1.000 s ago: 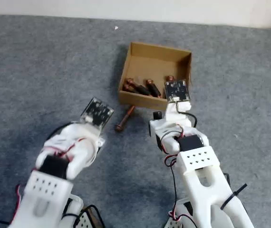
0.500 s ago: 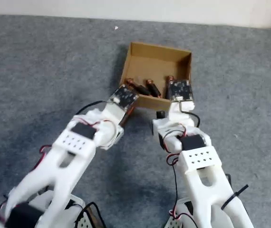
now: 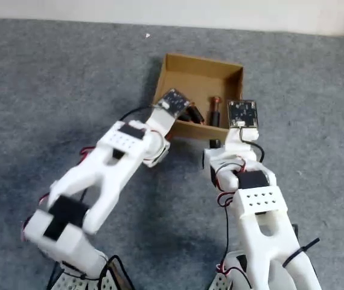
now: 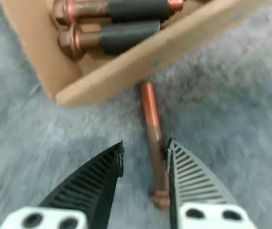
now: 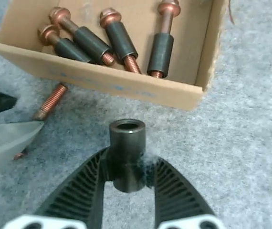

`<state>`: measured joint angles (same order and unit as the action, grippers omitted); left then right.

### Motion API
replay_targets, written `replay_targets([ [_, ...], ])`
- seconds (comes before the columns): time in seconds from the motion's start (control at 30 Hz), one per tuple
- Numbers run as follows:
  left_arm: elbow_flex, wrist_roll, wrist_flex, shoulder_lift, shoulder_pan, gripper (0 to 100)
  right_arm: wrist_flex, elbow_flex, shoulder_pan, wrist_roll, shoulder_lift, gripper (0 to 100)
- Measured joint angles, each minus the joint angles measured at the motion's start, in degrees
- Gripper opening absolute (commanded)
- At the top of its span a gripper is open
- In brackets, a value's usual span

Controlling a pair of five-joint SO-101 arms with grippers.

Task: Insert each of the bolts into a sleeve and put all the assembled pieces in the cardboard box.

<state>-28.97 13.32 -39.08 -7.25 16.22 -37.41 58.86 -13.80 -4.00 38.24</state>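
Nearly finished, by the look of it: four sleeved bolts [image 5: 90,43] lie in the cardboard box [image 5: 107,85], which sits toward the far edge of the carpet [image 3: 51,90]. One bare bolt [image 4: 151,119] is left on the carpet, one end against the box's near wall. The left gripper [image 4: 145,144] has its jaws open on either side of it, not yet closed. The right gripper [image 5: 127,162] is clamped on a sleeve [image 5: 126,143], upright just short of that wall. What remains is to grasp the bolt, insert it and put the piece in the box.

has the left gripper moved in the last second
Yes. The left gripper has swung from the carpet to the near wall of the cardboard box, over the loose bolt.
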Motion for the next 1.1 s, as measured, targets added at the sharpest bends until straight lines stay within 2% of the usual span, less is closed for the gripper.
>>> replay_targets([
  [0.2,8.26,0.00,0.00,-9.14,0.26,0,0.00,0.00,0.00,0.00,0.00,0.5],
  [0.43,9.14,0.09,-0.26,-10.20,0.70,1,0.00,0.00,0.00,0.00,0.00,0.5],
  [0.6,10.37,0.09,-6.33,-9.93,0.62,1,0.00,0.00,0.00,0.00,0.00,0.5],
  [0.77,7.82,0.09,-13.19,-2.64,0.53,1,0.00,0.00,0.00,0.00,0.00,0.5],
  [0.93,-1.05,0.18,-14.51,10.81,-0.97,1,0.00,0.00,0.00,0.00,0.00,0.5],
  [1.0,-4.57,3.16,-15.38,16.00,-2.55,1,0.00,0.00,0.00,0.00,0.00,0.5],
  [1.1,-9.67,15.12,-18.37,21.80,-2.81,1,0.00,0.00,0.00,0.00,0.00,0.5],
])
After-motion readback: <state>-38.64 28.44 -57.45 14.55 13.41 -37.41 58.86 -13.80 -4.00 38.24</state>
